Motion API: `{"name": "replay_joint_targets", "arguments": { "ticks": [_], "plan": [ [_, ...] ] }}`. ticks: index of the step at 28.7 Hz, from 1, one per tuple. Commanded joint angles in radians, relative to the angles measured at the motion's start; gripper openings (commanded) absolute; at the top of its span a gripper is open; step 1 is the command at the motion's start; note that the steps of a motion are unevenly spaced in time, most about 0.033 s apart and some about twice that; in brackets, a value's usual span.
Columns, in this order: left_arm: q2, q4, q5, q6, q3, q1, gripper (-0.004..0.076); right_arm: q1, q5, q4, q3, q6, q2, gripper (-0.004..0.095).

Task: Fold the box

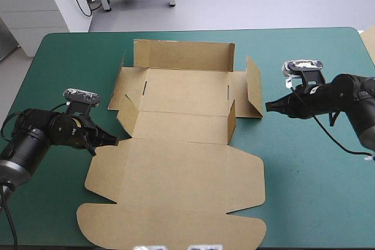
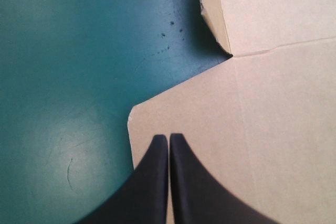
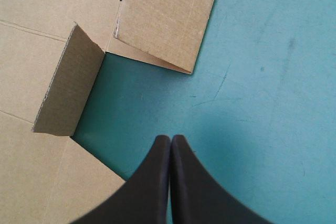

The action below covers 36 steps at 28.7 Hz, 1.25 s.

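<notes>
Judge the box point(image 1: 176, 162) light and stiff: cut brown board that bends only along its scored creases and likely springs back when let go; the sheet is smooth and may slide on the teal-green cover point(image 1: 304, 191) if you push it from one side only; take hold at a free flap edge, or press against a wall close to its crease, not in the middle of a panel. The box lies at the middle of the table, partly raised; the far wall point(image 1: 183, 55) stands upright; the right side flap point(image 1: 254, 88) is tilted up, the left side flap point(image 1: 117, 89) lies lower, near flat; two small corner tabs point(image 1: 232, 118) stand at the near corners of the base; the lid panel point(image 1: 176, 174) lies flat toward the near edge, its rounded tuck flap point(image 1: 170, 229) at the table's near rim. The left gripper point(image 1: 111, 140) has its fingers pressed together, holding nothing, tip over the left corner of the lid panel; contact with the board cannot be told. The right gripper point(image 1: 270, 107) is likewise pressed together and empty, over bare cover just beside the right side flap, apart from it. Expect the right gripper to work the right side flap next, alone.
</notes>
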Motion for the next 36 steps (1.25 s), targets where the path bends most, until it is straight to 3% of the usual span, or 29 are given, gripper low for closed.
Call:
{"name": "replay_joint_targets", "arguments": {
  "ticks": [1,12,17,26,36],
  "plan": [
    [-0.025,-0.011,-0.028,-0.001,-0.034,-0.002,-0.0008,0.0,-0.049,0.012,-0.024,-0.011,-0.024,-0.0019],
    [-0.025,-0.011,-0.021,0.028,-0.034,-0.002,-0.0008,0.0,-0.083,0.012,-0.024,-0.011,-0.024,-0.0019],
    [-0.025,-0.012,-0.021,0.028,-0.034,-0.002,-0.0008,0.005,-0.088,0.102,-0.024,-0.025,-0.007,-0.0019],
    [-0.025,-0.021,0.013,0.028,-0.034,-0.002,-0.0008,0.147,-0.129,0.094,-0.074,-0.003,0.065,-0.0013],
    [-0.025,-0.019,0.017,0.028,-0.034,-0.002,-0.0008,0.266,0.048,-0.13,-0.3,0.207,0.215,-0.0004]
  ]
}}
